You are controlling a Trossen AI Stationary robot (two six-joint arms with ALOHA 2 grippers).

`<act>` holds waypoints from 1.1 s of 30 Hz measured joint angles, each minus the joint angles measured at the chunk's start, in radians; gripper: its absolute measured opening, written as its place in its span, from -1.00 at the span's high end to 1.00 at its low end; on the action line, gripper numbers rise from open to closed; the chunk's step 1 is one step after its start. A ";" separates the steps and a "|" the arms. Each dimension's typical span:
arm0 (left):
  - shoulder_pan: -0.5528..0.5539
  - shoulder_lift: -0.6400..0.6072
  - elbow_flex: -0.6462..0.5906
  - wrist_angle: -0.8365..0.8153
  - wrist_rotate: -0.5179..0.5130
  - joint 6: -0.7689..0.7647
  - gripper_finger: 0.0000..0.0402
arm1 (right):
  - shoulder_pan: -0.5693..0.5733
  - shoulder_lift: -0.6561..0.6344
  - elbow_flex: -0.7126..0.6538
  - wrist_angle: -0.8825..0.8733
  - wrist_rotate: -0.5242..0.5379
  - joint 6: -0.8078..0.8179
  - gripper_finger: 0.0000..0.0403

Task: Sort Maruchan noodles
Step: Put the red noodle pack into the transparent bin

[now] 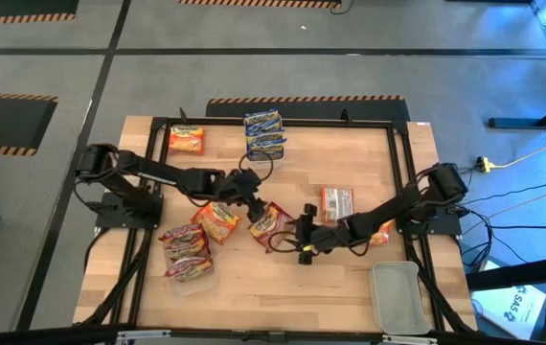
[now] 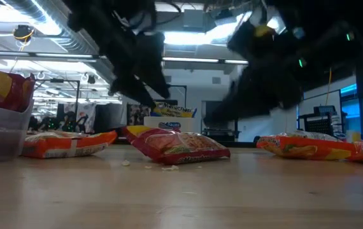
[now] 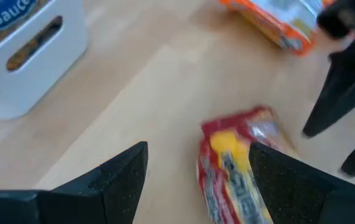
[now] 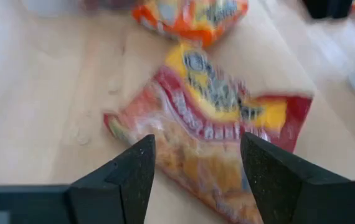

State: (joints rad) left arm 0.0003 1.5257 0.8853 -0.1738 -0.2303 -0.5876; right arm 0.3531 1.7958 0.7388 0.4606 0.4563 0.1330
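A red Maruchan noodle packet (image 1: pixel 271 222) lies flat on the wooden table (image 1: pixel 283 287) near its middle. My left gripper (image 1: pixel 252 199) hangs open just above and to the left of it; in the left wrist view the packet (image 3: pixel 233 168) lies ahead of the open fingers. My right gripper (image 1: pixel 302 238) stands open at the packet's right, low over the table, with the packet (image 4: pixel 215 130) just beyond its fingertips. In the low view both grippers hang clear of the packet (image 2: pixel 178 146). An orange packet (image 1: pixel 217 220) lies just left of the red one.
A white bin (image 1: pixel 265 134) with blue packets stands at the far edge, an orange packet (image 1: pixel 185 140) to its left. Several red packets (image 1: pixel 187 254) are piled at the near left. Two more packets (image 1: pixel 336 203) (image 1: pixel 380 232) lie by my right arm. A tub (image 1: pixel 396 295) stands near right.
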 joint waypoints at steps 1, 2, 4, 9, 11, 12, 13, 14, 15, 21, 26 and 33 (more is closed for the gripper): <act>0.004 0.016 0.001 0.008 0.001 -0.009 -0.37 | 0.000 0.013 -0.011 0.010 0.014 0.002 -0.08; 0.008 0.024 -0.002 -0.009 0.005 -0.010 -0.37 | 0.000 0.033 -0.010 0.032 0.023 0.003 -0.08; 0.009 0.050 -0.001 0.026 0.011 -0.010 -0.37 | 0.000 0.062 -0.008 0.063 0.032 0.004 -0.08; 0.006 0.094 0.000 0.008 0.031 -0.016 -0.37 | 0.000 0.119 -0.005 0.144 0.015 0.001 -0.08; 0.008 0.106 0.000 0.004 0.089 -0.033 -0.37 | 0.000 0.130 -0.001 0.159 0.017 0.000 -0.08; 0.011 0.116 0.000 0.013 0.123 -0.038 -0.37 | 0.000 0.130 -0.003 0.151 0.023 -0.001 -0.08; 0.012 0.126 0.000 0.010 0.144 -0.039 -0.37 | 0.000 0.130 -0.002 0.150 0.022 -0.001 -0.08; 0.012 0.136 0.000 -0.002 0.163 -0.043 -0.37 | 0.000 0.134 -0.001 0.152 0.022 -0.001 -0.08; 0.012 0.153 0.000 0.002 0.187 -0.057 -0.37 | 0.000 0.138 0.001 0.150 0.023 -0.001 -0.08; 0.013 0.225 0.000 0.050 0.283 -0.112 -0.37 | 0.001 0.172 0.001 0.160 0.040 -0.002 -0.08; 0.013 0.236 -0.001 0.123 0.356 -0.117 -0.37 | 0.002 0.208 0.003 0.193 0.054 -0.007 -0.08; 0.014 0.225 0.000 0.219 0.463 -0.170 -0.37 | 0.002 0.214 0.002 0.197 0.056 -0.025 -0.08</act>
State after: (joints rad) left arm 0.0139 1.7512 0.8848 0.0448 0.2328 -0.7573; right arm 0.3546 2.0094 0.7408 0.6579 0.5125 0.1084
